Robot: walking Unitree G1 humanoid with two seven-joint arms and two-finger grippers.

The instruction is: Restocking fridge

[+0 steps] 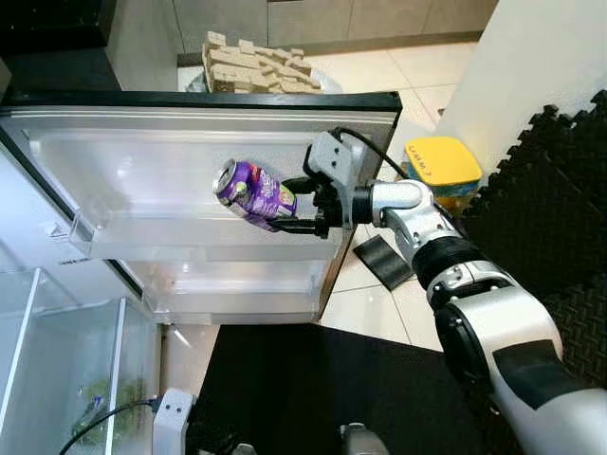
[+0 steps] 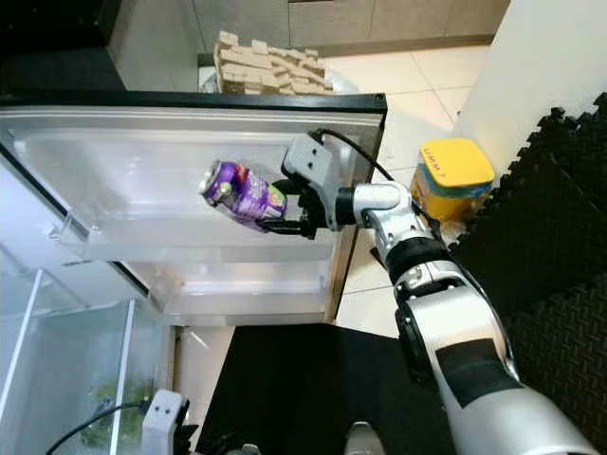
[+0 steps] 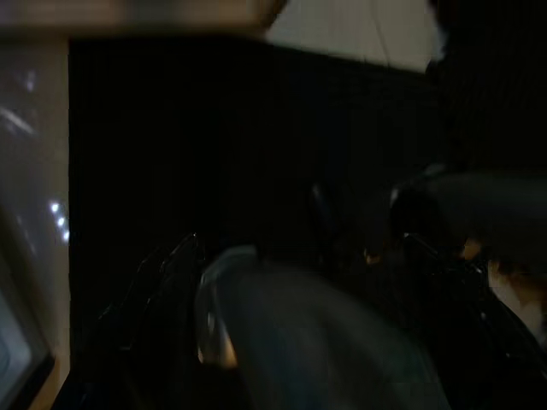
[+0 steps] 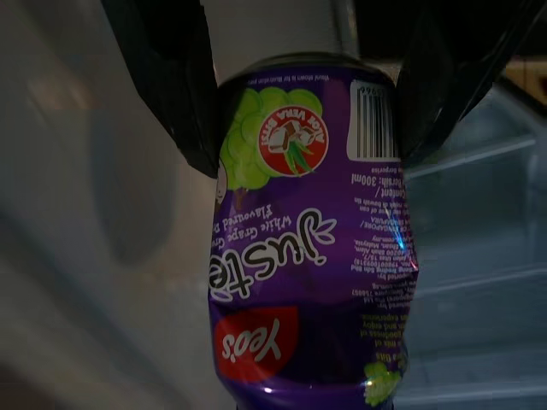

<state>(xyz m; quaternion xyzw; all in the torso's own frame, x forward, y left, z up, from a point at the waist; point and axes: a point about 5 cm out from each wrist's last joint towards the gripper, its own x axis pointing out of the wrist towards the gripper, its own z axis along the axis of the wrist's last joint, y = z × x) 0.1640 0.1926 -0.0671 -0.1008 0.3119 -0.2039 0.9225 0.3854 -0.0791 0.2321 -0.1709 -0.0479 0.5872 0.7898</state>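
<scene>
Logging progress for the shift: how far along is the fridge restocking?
Done: the fridge door stands open. In hand: the right gripper is shut on the purple can, held tilted in front of the upper door shelf. Left: setting the can down; both door shelves look bare.

We count 1 purple can (image 1: pixel 254 194), 1 yellow tub (image 1: pixel 442 171) on the tiled floor, 1 stack of pale bricks (image 1: pixel 258 66), and 2 shelves (image 1: pixel 199 242) in the fridge door (image 1: pixel 204 100).

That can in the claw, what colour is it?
Purple, with green grapes and a red logo; the can shows best in the right wrist view.
</scene>
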